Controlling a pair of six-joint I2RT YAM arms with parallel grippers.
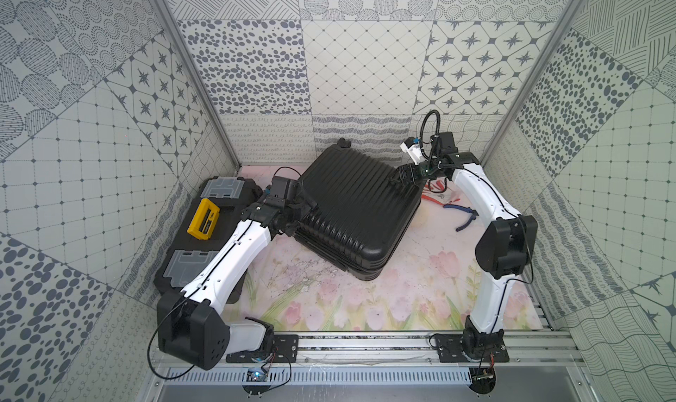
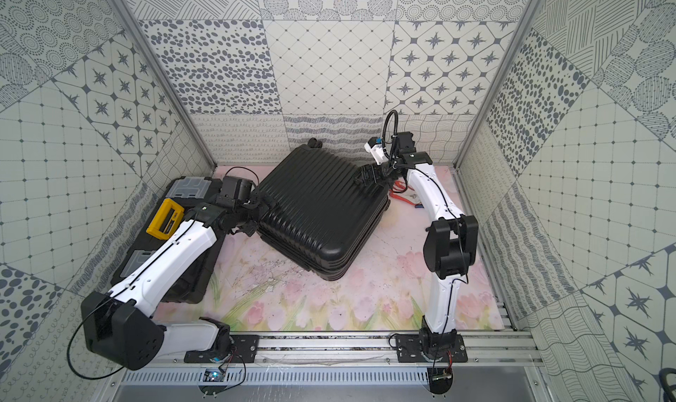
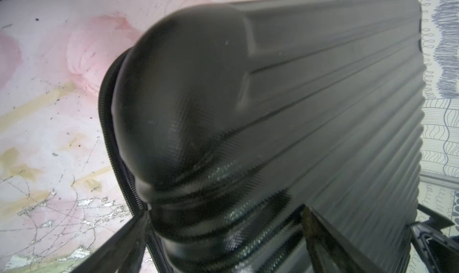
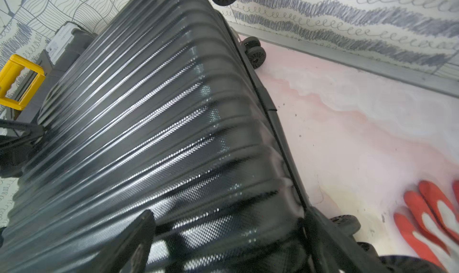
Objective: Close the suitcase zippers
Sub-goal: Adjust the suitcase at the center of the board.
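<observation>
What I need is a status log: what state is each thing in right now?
suitcase: shells folded together, lying flat.
zipper: looks unzipped round one corner.
toolbox: lids shut.
left gripper: open, fingers either side of that suitcase corner.
right gripper: open, fingers over the suitcase's shell edge.

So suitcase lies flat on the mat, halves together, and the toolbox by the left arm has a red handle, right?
No: the toolbox handle is yellow, not red, as both top views show. The rest holds: suitcase flat on the mat, halves together, toolbox by the left arm.
</observation>
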